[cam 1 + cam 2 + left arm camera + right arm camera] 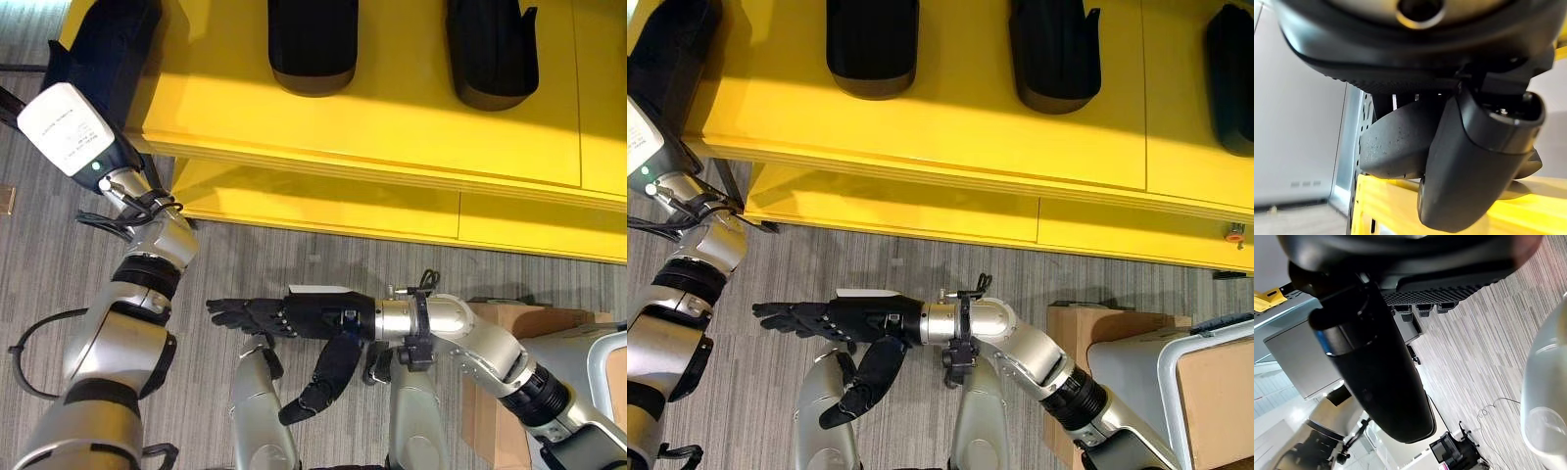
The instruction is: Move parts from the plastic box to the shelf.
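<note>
Yellow shelf [392, 117] edge overhangs open floor [294, 255]; right robot hand [265, 315] flat, left unclear.

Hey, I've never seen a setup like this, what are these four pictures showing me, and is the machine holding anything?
This is a humanoid robot with two silver-grey arms and dark fingered hands. Two pictures come from cameras in its head, looking down; the other two come from cameras on its wrists, very close to each hand. Ahead is a yellow shelf with black parts resting on it. The right hand is stretched flat over the grey floor, fingers straight, holding nothing. The left hand is raised at the shelf's left end; its wrist view shows its thumb against a black part sitting on the shelf, but whether it grips that part is unclear. A brown cardboard box stands at the right.
</note>
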Robot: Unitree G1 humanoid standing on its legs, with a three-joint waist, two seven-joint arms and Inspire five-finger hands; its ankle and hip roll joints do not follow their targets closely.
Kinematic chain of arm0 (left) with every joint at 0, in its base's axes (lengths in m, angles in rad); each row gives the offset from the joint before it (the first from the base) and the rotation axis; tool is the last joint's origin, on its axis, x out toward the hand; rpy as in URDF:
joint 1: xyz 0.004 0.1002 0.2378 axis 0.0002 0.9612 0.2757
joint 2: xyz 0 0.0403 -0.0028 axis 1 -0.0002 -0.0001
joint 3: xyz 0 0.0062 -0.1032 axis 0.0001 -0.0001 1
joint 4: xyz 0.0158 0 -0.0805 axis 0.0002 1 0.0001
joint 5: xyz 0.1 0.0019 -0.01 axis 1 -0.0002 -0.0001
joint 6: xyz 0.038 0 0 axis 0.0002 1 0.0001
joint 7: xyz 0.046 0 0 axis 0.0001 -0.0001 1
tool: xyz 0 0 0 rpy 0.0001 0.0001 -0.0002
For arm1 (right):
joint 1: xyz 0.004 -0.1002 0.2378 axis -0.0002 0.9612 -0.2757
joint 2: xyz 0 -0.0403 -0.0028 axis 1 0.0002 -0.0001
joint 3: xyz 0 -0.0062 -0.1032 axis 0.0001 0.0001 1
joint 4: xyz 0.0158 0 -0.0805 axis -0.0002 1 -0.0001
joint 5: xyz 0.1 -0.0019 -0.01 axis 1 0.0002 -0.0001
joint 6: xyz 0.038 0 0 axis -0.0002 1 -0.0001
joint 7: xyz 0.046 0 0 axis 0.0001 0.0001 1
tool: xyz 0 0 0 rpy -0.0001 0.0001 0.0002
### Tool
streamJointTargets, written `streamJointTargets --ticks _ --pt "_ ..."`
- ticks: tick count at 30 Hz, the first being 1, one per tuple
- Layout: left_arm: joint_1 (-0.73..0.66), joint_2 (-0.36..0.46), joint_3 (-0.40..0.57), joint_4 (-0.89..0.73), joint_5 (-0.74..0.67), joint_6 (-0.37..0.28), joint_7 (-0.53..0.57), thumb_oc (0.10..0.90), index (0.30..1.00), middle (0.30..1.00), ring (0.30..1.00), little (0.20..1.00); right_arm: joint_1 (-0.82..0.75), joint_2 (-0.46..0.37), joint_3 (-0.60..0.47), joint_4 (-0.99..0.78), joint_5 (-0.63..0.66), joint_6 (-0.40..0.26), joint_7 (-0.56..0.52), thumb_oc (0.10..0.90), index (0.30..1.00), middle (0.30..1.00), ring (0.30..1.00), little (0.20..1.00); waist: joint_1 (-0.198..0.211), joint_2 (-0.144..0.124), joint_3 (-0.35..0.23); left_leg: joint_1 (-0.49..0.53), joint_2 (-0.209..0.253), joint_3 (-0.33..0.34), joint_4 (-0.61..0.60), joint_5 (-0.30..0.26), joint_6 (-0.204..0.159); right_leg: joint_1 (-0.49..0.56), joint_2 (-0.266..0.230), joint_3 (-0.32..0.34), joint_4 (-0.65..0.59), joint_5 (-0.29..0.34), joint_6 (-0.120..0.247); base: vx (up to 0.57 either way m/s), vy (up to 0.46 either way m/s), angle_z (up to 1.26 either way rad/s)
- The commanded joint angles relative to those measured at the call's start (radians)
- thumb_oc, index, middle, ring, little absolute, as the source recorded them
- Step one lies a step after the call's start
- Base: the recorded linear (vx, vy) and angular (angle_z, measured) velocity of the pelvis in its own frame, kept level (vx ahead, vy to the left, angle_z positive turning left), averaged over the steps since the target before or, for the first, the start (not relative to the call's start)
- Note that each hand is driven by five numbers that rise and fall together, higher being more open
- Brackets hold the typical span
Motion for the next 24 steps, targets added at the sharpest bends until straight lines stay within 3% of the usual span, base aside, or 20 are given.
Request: streamJointTargets --ticks 1,17,24 --pt "-0.127 0.027 -0.054 -0.026 0.024 -0.042 -0.045 0.400 0.300 0.300 0.300 0.300 -0.044 0.083 -0.081 -0.143 0.074 -0.058 0.000 0.900 1.000 1.000 1.000 1.000 -0.016 -0.048 -0.012 -0.020 0.042 -0.049 0.088 -0.102 -0.081 0.027 -0.019 -0.007 -0.077 0.032 0.030 0.00 0.000 0.00" --pt "-0.162 0.043 -0.051 0.003 0.040 -0.019 -0.084 0.400 0.300 0.300 0.300 0.300 -0.028 0.089 -0.110 -0.129 0.072 -0.017 0.021 0.900 1.000 1.000 1.000 1.000 -0.031 -0.048 -0.012 -0.001 0.023 -0.043 0.137 -0.162 -0.066 0.014 -0.020 0.016 -0.074 0.048 0.022 0.02 0.011 -0.01" --pt "-0.139 0.031 -0.051 0.002 0.034 -0.010 -0.074 0.400 0.300 0.300 0.300 0.300 -0.039 0.107 -0.104 -0.120 0.051 -0.066 0.037 0.900 1.000 1.000 1.000 1.000 -0.036 -0.032 -0.012 0.034 0.017 -0.027 0.127 -0.170 -0.061 0.032 -0.030 0.023 -0.082 0.050 0.024 0.01 0.014 -0.04"
